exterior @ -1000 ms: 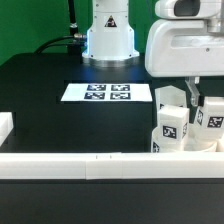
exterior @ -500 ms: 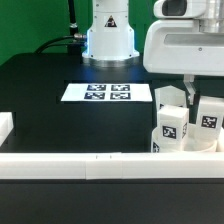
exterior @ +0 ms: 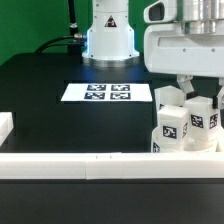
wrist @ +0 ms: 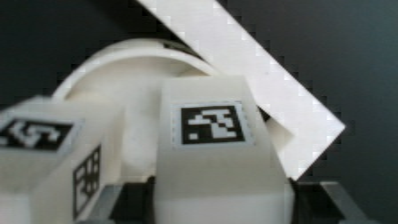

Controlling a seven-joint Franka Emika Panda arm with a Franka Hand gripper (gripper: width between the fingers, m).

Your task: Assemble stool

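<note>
My gripper (exterior: 198,100) is over the stool at the exterior view's right. In the wrist view (wrist: 224,205) its fingers (wrist: 143,200) press both sides of an upright white leg block (wrist: 222,150) with a black-and-white tag, also seen in the exterior view (exterior: 201,122). Two more tagged leg blocks (exterior: 170,122) stand just to its left in the exterior view; one shows in the wrist view (wrist: 45,160). The round white seat (wrist: 125,70) lies under the legs. In the exterior view the leg blocks mostly hide it.
The marker board (exterior: 105,93) lies on the black table in the middle. A long white rail (exterior: 100,165) runs along the front, with a short rail end (exterior: 5,125) at the left. The same rail crosses the wrist view (wrist: 267,70). The robot base (exterior: 108,35) stands at the back.
My gripper has shifted a little to the exterior view's left with the held leg block, which now stands closer to the other legs. The other legs have not moved.
</note>
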